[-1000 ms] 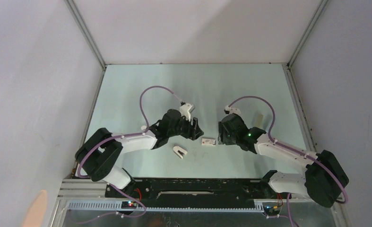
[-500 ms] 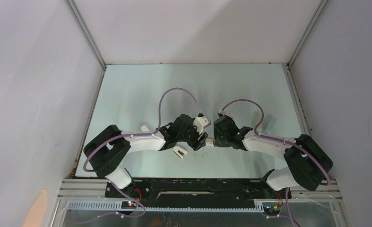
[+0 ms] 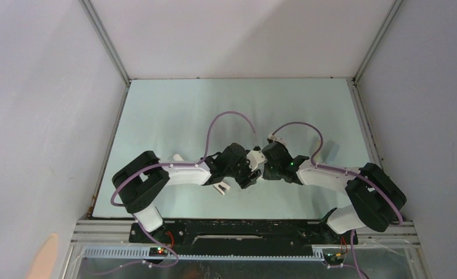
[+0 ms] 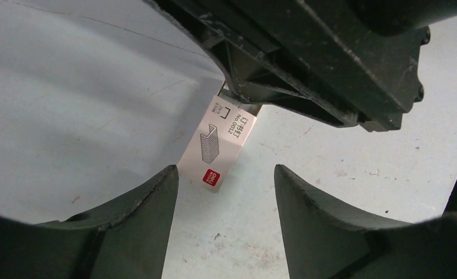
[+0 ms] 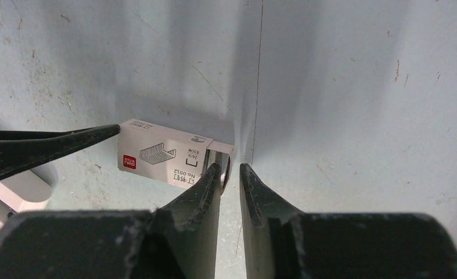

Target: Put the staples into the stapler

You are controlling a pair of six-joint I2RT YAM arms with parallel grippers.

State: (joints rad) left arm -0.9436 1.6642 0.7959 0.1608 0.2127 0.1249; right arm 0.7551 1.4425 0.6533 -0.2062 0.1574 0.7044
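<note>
Both claws flank the staples box point(image 4: 217, 139) lying flat on the bench point(image 5: 359, 116): left claw point(image 4: 225, 174) spread astride its red-logo end, right claw point(image 5: 230, 171) nearly together at the tray point(image 5: 220, 158), hold unconfirmed; brace box, draw tray straight.

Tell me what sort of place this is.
Probably a robot test cell: blank grey walls enclose a scuffed pale tabletop, with a left arm and right arm bolted at its near edge.
</note>
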